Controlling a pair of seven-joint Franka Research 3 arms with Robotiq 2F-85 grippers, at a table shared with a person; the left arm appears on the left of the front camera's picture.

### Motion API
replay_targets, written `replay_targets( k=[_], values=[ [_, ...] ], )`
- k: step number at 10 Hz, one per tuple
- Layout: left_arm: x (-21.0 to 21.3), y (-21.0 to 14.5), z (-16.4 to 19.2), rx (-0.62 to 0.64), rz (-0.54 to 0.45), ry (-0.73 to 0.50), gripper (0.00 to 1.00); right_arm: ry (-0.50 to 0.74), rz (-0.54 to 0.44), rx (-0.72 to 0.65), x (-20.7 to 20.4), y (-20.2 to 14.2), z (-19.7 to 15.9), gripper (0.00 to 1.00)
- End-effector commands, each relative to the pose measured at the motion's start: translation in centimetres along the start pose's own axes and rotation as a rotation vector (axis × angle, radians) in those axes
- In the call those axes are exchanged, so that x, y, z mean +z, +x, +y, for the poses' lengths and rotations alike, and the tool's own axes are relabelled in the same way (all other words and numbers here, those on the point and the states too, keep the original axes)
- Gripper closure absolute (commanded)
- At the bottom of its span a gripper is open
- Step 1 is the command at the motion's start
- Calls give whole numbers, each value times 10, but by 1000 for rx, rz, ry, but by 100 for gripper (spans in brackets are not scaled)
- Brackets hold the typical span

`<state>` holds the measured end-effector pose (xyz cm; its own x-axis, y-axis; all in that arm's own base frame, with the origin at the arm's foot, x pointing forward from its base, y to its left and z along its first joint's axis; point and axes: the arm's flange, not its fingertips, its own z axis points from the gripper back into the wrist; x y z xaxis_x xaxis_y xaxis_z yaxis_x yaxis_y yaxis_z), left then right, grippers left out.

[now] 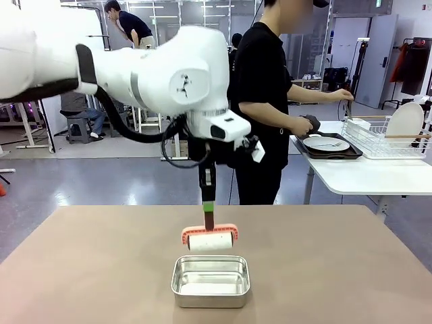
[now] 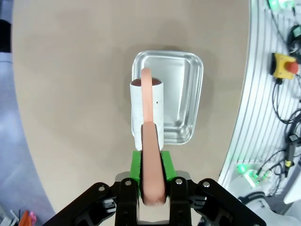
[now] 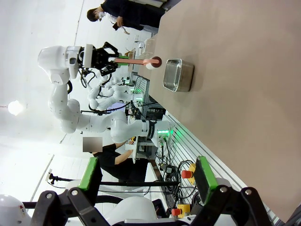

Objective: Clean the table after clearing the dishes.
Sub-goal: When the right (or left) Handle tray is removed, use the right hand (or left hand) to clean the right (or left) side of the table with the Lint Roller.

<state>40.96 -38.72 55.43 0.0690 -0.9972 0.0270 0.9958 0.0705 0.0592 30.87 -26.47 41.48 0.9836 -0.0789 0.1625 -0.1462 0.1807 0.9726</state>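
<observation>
Two hands differ: your left hand (image 1: 208,206) clamps the pink handle of a lint roller (image 1: 210,241) held over the steel pan (image 1: 210,283) on the tabletop (image 1: 94,270); your right hand (image 3: 146,172) stands open. One plate (image 1: 326,144) lies on its tray (image 1: 352,154), far beyond the pan.

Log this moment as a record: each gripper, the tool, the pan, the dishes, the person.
left gripper: shut on the pink handle of the lint roller
right gripper: open, empty
lint roller: hanging above the steel pan
steel pan: empty, on the table
plate: on a dark tray, white side table
person: one hand at that tray
</observation>
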Motion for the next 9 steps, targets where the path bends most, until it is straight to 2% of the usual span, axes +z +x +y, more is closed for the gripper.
replay_targets(
  k=[1,3,4,5,8,9],
  values=[
    [14,-5,4,86,6,-4,79,-2,-2,2,0,-1,4,0],
    [32,-33,7,287,-24,24,79,-2,-2,2,0,-1,4,0],
    [36,-68,9,472,-39,59,79,-2,-2,2,0,-1,4,0],
    [32,-101,9,630,-107,36,79,-2,-2,2,0,-1,4,0],
    [-1,-180,-10,1003,-258,84,79,-2,-2,2,0,-1,4,0],
    [-18,-201,-14,1100,-364,56,79,-2,-2,2,0,-1,4,0]
  ],
)
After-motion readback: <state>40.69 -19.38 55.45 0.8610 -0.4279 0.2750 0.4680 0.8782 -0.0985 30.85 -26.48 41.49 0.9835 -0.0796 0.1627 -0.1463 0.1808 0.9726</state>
